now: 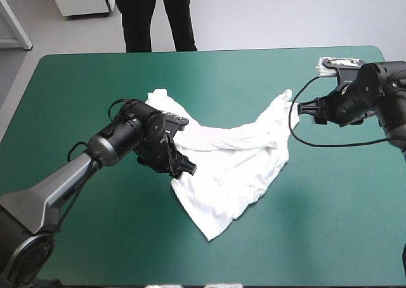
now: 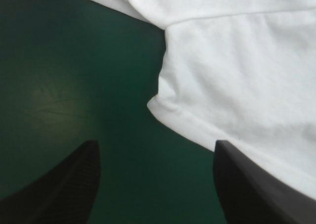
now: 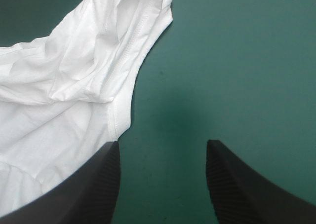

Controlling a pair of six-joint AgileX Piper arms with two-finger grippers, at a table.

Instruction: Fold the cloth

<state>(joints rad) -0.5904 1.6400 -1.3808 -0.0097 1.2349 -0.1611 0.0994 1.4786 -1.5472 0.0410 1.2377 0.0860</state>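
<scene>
Black fingers (image 2: 64,184) of the left gripper (image 2: 155,145) are rising nearest in the left wrist view. They are standing well apart, spread wide and pinching nothing. Between them the teal-green cover (image 2: 74,86) is showing, and a rounded fold at the edge of the white T-shirt (image 2: 237,76) is pointing toward the gap. One finger is sitting in front of the white cloth and the other is standing over bare cover. The cloth is filling the space ahead of the gripper on that one side.

From the right wrist, the right gripper (image 3: 163,144) is likewise spread, its two fingers (image 3: 247,184) apart and closing on nothing. The T-shirt (image 3: 64,100) is lying ahead of it and to one side, bunched into soft folds. A stitched edge of the cloth is running down toward one finger, which is overlapping the cloth. The other finger is standing over plain teal-green cover (image 3: 237,61).

From above, the T-shirt (image 1: 235,155) is lying in the middle of the worktop (image 1: 76,98), partly spread and rumpled. One corner is pointing toward the near edge, one end is reaching toward the far left, and a narrow tip is stretching out to the right. The left gripper (image 1: 184,167) is hanging at the shirt's left edge, angled down over the cloth. The right gripper (image 1: 303,107) is hovering well above the level of the narrow right tip, not touching the cloth.
</scene>
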